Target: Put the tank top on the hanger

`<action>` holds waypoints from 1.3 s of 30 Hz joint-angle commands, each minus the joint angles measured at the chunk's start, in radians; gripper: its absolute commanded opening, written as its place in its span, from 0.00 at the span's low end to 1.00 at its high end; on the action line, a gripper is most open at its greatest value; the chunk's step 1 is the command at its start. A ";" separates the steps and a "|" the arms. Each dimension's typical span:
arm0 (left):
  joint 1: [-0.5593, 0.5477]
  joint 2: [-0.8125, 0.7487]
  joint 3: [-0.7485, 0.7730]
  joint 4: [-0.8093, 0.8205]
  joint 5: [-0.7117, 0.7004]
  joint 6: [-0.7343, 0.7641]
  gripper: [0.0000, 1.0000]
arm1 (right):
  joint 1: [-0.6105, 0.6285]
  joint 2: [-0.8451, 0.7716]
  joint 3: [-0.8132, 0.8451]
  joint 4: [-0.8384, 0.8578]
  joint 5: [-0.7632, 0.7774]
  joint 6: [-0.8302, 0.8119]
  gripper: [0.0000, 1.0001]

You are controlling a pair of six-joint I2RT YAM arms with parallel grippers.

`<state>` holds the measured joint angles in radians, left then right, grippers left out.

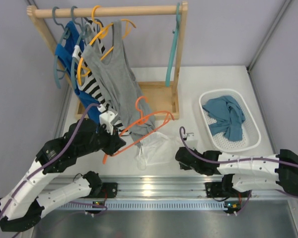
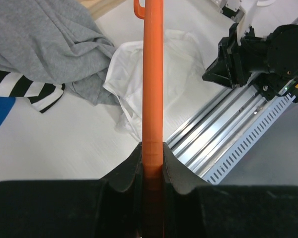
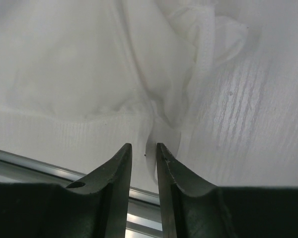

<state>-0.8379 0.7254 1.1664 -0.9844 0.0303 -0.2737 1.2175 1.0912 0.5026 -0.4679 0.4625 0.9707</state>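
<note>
From above, our left hand (image 1: 111,141) clamps the slim orange plastic hanger (image 1: 139,134) over the crumpled white thin-fabric tank top (image 1: 154,148) on the counter (image 1: 208,89). Left wrist confirms that grip. At the right wrist, our right hand (image 3: 144,153), nearly closed, seems to pinch the top's hem; next, lift a strap opening toward the hanger.

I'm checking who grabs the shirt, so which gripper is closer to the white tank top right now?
Right. The right gripper sits at the tank top hem, its fingers nearly closed on the fabric edge. The left gripper is beside it, clamped on the orange hanger.
</note>
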 commanded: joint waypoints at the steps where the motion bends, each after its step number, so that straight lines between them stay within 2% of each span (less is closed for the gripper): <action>1: 0.000 -0.012 -0.005 -0.025 0.051 -0.019 0.00 | -0.022 -0.007 -0.019 0.063 -0.001 -0.007 0.25; 6: 0.002 -0.018 -0.010 -0.031 0.109 -0.015 0.00 | -0.044 -0.028 -0.021 0.060 -0.013 -0.023 0.07; 10: 0.002 -0.015 -0.010 -0.045 0.157 -0.007 0.00 | -0.081 -0.053 -0.018 0.029 -0.019 -0.030 0.00; 20: 0.002 -0.004 -0.004 -0.117 0.203 0.013 0.00 | -0.205 -0.254 0.008 -0.032 -0.067 -0.066 0.00; 39: 0.002 0.052 -0.020 -0.103 0.264 0.005 0.00 | -0.312 -0.263 0.172 -0.091 -0.059 -0.165 0.00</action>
<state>-0.8379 0.7773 1.1526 -1.1072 0.2729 -0.2634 0.9249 0.8379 0.6212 -0.5537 0.3977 0.8349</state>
